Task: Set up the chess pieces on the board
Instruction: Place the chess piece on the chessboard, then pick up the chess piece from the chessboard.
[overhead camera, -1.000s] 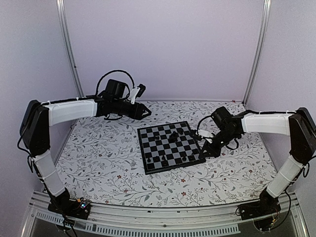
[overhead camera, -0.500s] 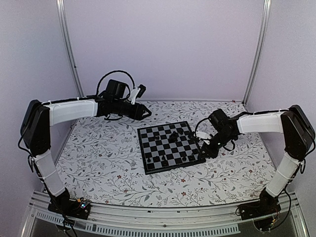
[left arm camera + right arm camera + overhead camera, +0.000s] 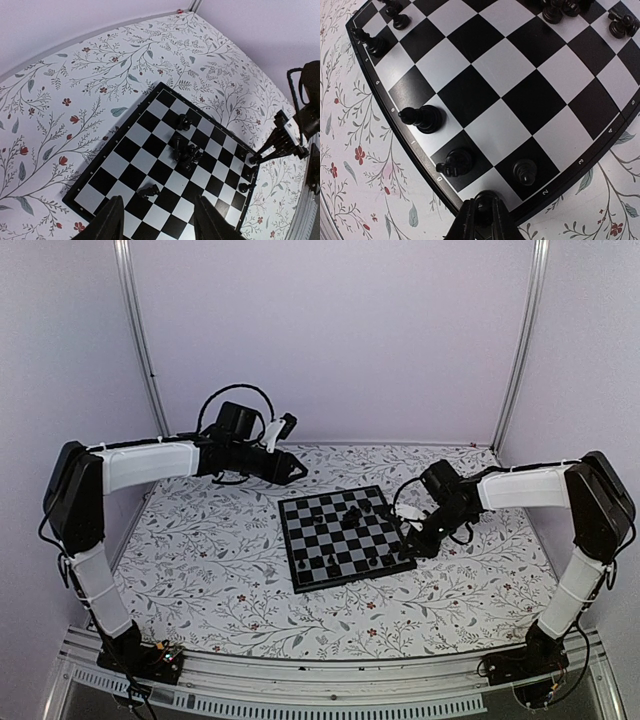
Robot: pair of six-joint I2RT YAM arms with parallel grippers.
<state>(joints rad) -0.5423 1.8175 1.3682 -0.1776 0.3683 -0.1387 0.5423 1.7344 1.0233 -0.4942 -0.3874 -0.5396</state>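
The board point(image 3: 305, 562) lies mid-table, black and pale grey checks. Several black chess pieces stand on it: a cluster point(image 3: 352, 518) near its middle and a few along the near-right edge point(image 3: 372, 562). My right gripper point(image 3: 408, 552) is low at the board's near-right corner, shut on one chess piece point(image 3: 485, 199) that sits on the corner square between the fingers point(image 3: 466, 220). Beside it stand three pieces point(image 3: 422, 119), point(image 3: 455, 163), point(image 3: 525, 171). My left gripper point(image 3: 160, 217) hangs open and empty, high over the board's far-left side.
The board rests on a floral-patterned cloth point(image 3: 210, 560) that covers the table. Lilac walls and two metal posts point(image 3: 140, 350) close the back. The right arm's fingers point(image 3: 272, 147) show at the board's corner in the left wrist view.
The right arm has shifted a little left toward the board's corner, with the piece in its fingers. The left arm has hardly moved.
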